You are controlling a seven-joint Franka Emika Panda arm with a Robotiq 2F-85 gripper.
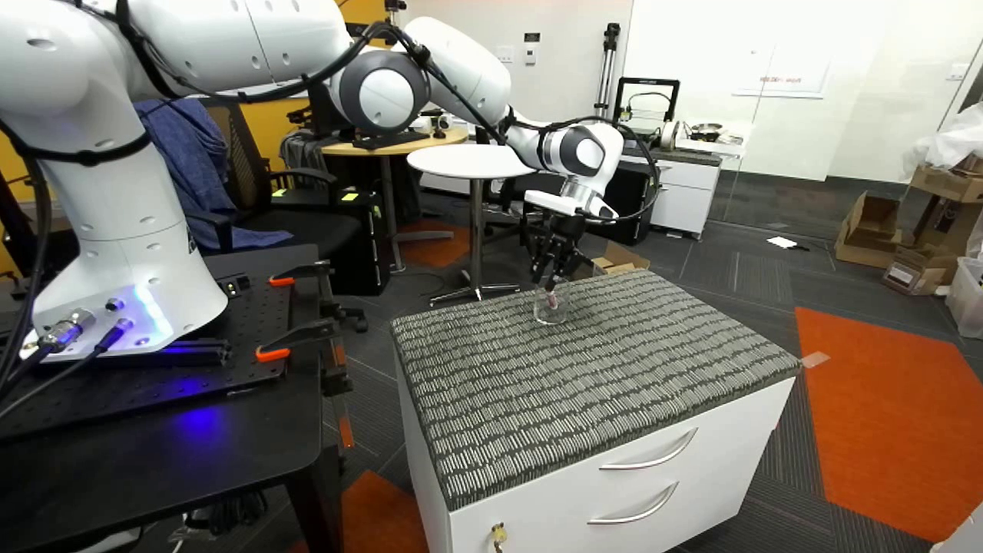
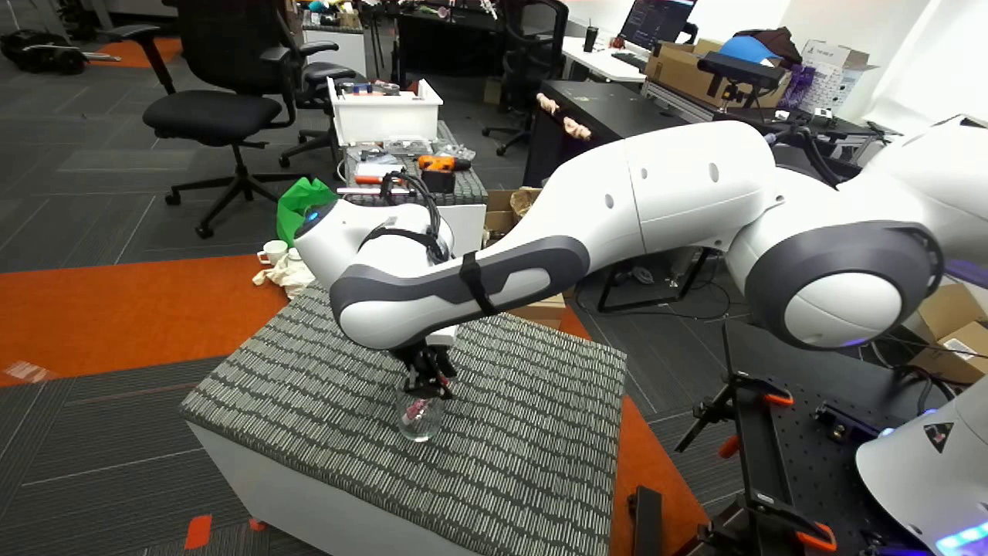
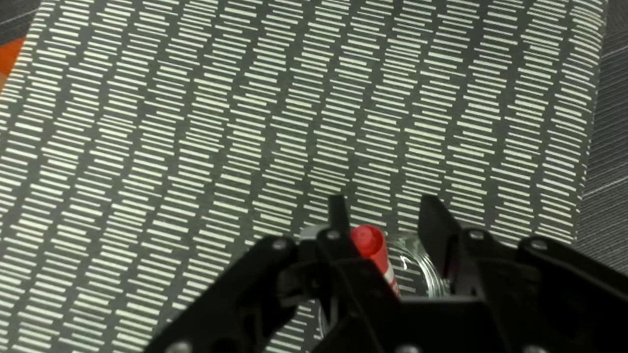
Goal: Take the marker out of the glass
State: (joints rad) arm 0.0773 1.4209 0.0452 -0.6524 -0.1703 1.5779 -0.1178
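Two fingers (image 3: 438,223) stand parted at the mouth of the clear glass (image 2: 428,425), the red-topped marker (image 3: 367,240) between them, just beside the left one in the wrist view. The marker tilts inside the glass, which rests near the far edge of the counter (image 1: 614,369) in an exterior view.

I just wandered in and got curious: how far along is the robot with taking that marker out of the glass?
Done, it seems: the pincer is at the glass, open, with the marker in its gap.
In hand: the grip, probably; space shows on one side of the marker.
Left: closing, then lifting; in both exterior views the marker reaches down into the glass.
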